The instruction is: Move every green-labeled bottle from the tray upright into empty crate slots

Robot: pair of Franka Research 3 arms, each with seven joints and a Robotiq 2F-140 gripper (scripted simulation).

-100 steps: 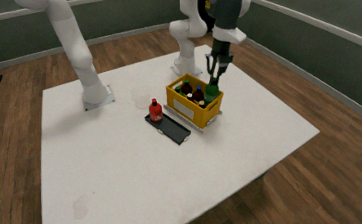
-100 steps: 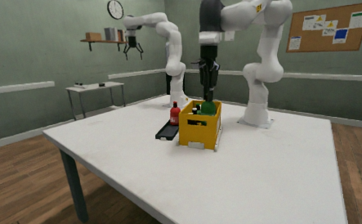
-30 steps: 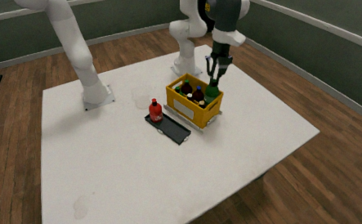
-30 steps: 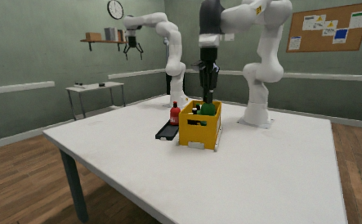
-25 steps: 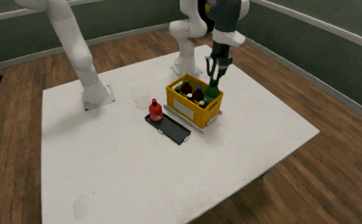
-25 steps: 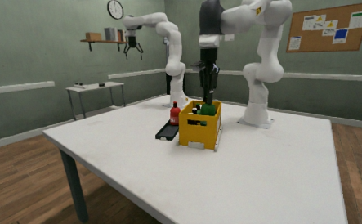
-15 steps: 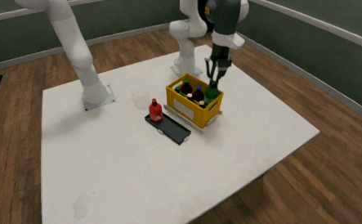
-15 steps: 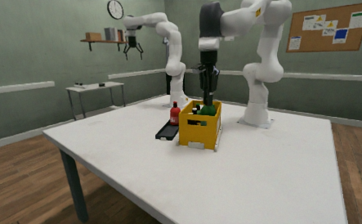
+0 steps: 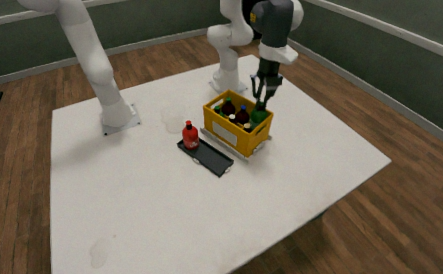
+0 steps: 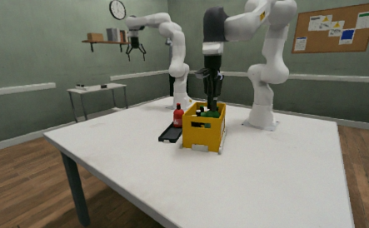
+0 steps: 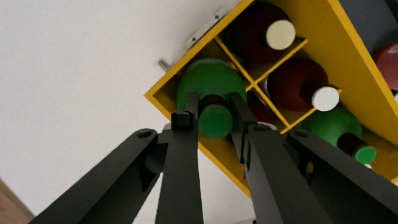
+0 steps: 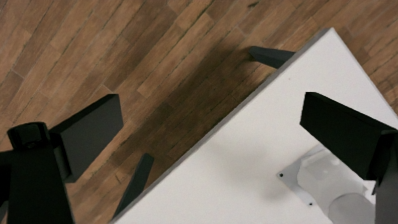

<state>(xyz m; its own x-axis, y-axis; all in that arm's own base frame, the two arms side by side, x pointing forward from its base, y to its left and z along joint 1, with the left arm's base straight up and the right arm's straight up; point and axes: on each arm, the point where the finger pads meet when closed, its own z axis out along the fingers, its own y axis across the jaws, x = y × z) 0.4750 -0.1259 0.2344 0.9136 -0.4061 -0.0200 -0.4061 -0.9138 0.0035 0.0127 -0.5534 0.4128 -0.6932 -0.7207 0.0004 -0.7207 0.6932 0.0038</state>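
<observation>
The yellow crate (image 9: pixel 253 146) (image 10: pixel 204 138) stands level with several bottles in its slots. My left gripper (image 9: pixel 261 102) (image 11: pixel 213 107) is shut on the neck of a green bottle (image 9: pixel 259 117) (image 11: pixel 210 82), which is upright in a corner slot; its base is hidden. Another green bottle (image 11: pixel 332 126) stands in the crate, beside dark bottles with white caps. The black tray (image 9: pixel 210 158) (image 10: pixel 171 134) lies flat beside the crate and bears one red bottle (image 9: pixel 190 138) (image 10: pixel 177 117) at its far end. My right gripper (image 10: pixel 137 59) (image 12: pixel 211 109) is open and empty, high up and away from the crate.
Pale metal rails (image 9: pixel 226 148) run along the crate's lower edges, close to the tray. The crate's walls and yellow dividers (image 11: pixel 280 65) stand close around the held bottle. The right arm's base (image 9: pixel 116 116) is on the table, left of the tray in the top view.
</observation>
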